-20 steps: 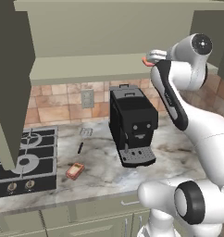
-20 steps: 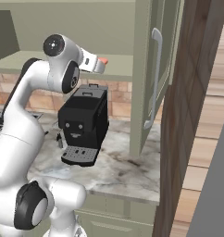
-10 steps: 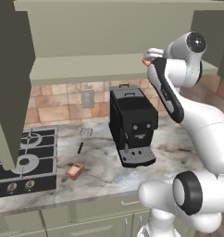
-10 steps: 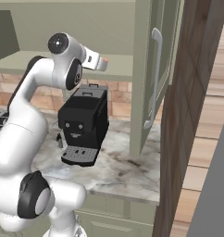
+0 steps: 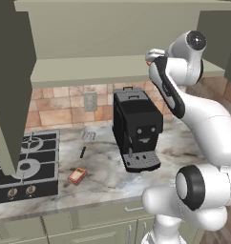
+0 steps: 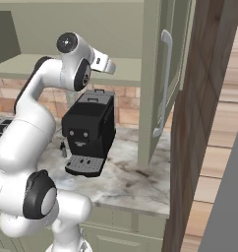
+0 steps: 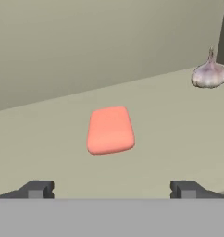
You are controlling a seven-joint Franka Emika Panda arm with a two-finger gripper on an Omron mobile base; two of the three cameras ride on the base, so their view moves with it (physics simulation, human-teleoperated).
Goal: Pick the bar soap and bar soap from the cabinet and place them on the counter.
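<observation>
Now the gripper (image 7: 111, 190) gaped wide, holding nothing; coral-red bar soap (image 7: 110, 130) lay flat at 12 o'clock on the cabinet (image 7: 178, 139) shelf. Likely light, rigid, slick; pinch across its narrow sides.

Coral-red bar soap (image 7: 110, 130); orange-brown bar soap (image 5: 77, 176); sage-green cabinet (image 6: 163, 29); beige-grey dark-veined counter (image 5: 103, 176).

Left base view: camera behind the arm on its left, looking forward and down across the counter (image 5: 103, 176) toward the open cabinet (image 5: 89, 71) shelf, hob (image 5: 24, 167) at left. Right base view: camera behind on the right, same counter (image 6: 131, 182), cabinet door (image 6: 163, 83) close at right. Both share the black coffee machine (image 5: 136, 128) (image 6: 89, 130) and the raised arm. Hand view: close, looking along the cabinet shelf (image 7: 169, 139) toward its back wall.
</observation>
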